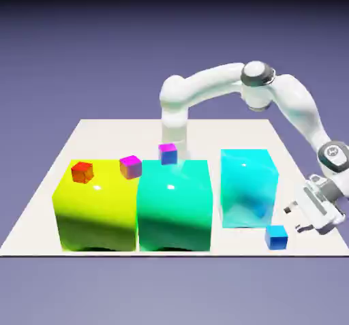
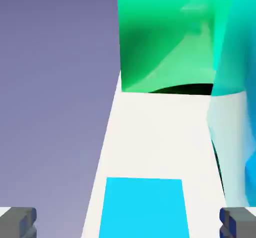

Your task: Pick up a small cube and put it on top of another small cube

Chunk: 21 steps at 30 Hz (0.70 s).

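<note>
The small cube [image 1: 276, 237], plain blue, rests on the white table near its front edge, in front of the big cyan block [image 1: 248, 187]. My gripper [image 1: 294, 220] hovers low just to the exterior view's right of it, fingers pointing toward the cube. In the hand view the small cube [image 2: 145, 207] fills the bottom middle, its bright blue face lying ahead of the gap between my two grey fingertips [image 2: 17, 222]. The jaws stand wide open and hold nothing.
A big yellow block [image 1: 95, 211] and a big green block [image 1: 174, 204] stand side by side left of the cyan one. A red cube [image 1: 82, 172] sits on the yellow block; a magenta-topped purple cube [image 1: 130, 166] and a blue cube with magenta top [image 1: 168, 153] lie behind.
</note>
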{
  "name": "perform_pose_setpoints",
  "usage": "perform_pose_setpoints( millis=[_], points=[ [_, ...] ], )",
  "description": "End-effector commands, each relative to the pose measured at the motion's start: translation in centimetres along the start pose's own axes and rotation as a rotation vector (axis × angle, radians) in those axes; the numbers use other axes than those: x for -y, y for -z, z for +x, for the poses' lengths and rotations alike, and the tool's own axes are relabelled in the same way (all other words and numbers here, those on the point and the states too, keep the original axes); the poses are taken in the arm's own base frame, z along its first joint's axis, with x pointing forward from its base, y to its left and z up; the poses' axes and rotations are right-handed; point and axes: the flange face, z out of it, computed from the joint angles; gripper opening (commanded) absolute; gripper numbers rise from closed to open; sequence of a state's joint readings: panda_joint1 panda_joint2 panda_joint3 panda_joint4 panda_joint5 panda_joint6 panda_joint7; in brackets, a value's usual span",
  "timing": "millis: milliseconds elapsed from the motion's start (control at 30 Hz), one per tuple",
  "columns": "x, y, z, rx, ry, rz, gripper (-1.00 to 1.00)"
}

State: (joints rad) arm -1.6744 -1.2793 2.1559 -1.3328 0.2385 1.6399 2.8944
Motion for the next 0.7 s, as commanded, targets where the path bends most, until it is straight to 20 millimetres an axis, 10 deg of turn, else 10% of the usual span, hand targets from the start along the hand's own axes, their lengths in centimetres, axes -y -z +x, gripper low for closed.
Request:
perform_pose_setpoints(
  millis=[0,100,133,333,667],
  points=[
    [-0.4,-1.9,-0.4,0.000,0.001,-0.001,0.00],
    [-1.1,-6.2,-1.1,0.000,0.001,-0.002,0.00],
    [-1.1,-6.2,-1.1,0.000,0.001,-0.002,-1.00],
    [-0.1,2.1,1.5,0.022,0.030,-0.001,-1.00],
    [13.2,2.0,16.1,-0.111,-0.155,-0.135,-1.00]
  ],
)
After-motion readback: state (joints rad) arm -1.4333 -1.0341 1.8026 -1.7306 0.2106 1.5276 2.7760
